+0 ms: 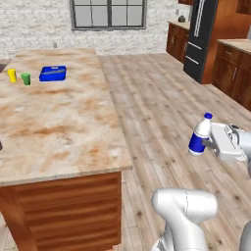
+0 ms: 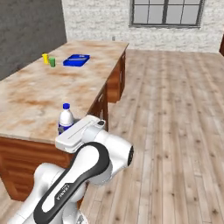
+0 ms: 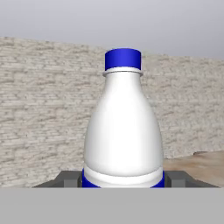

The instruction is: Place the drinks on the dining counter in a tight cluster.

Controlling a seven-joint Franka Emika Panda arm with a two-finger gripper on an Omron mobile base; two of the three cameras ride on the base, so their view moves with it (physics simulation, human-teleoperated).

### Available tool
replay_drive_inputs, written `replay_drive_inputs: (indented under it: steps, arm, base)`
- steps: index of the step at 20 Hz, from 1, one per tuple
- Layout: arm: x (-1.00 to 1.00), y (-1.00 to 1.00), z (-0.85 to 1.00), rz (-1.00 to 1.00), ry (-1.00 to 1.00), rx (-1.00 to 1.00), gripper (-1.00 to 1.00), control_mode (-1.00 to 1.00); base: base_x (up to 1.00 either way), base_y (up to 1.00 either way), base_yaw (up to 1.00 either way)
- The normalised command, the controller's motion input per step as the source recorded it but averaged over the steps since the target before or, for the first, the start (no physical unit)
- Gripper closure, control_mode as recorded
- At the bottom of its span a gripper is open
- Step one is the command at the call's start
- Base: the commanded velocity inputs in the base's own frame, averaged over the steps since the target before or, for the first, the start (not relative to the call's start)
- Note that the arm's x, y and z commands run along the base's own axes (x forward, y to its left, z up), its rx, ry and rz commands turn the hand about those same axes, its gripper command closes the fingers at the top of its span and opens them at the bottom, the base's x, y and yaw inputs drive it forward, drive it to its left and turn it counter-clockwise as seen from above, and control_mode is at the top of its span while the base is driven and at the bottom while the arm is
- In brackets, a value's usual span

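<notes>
The gripper [image 1: 206,143] is clamped on the white bottle [image 1: 200,135], its blue cap up and blue label down at the base, and the bottle is upright in the air beside the dining counter [image 1: 59,132], off its near corner and above the plank floor [image 1: 157,98]. From the right base camera the bottle [image 2: 65,118] pokes up just behind the white hand, in front of the counter's marbled top [image 2: 39,100]. In the hand camera the bottle [image 3: 124,131] stands dead centre, with 2 dark fingers [image 3: 65,178] hugging its blue base. Far down the counter sit a yellow cup [image 1: 12,75], a green cup [image 1: 26,79] and a blue tray [image 1: 53,73], well apart from the bottle.
</notes>
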Motion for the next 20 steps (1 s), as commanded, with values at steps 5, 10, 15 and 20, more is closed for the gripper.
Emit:
replay_drive_inputs:
  steps: [5, 10, 15, 20]
  arm:
    - [0.00, 0.00, 0.00, 0.00, 0.00, 0.00, 1.00, 1.00]
    - [0.00, 0.00, 0.00, 0.00, 0.00, 0.00, 1.00, 1.00]
    - [0.00, 0.00, 0.00, 0.00, 0.00, 0.00, 1.00, 1.00]
    - [0.00, 0.00, 0.00, 0.00, 0.00, 0.00, 1.00, 1.00]
  base:
    - [0.04, 1.00, 0.37]
    - [0.54, 0.80, 0.09]
    - [0.64, 0.78, -0.09]
    - [0.69, 0.44, -0.27]
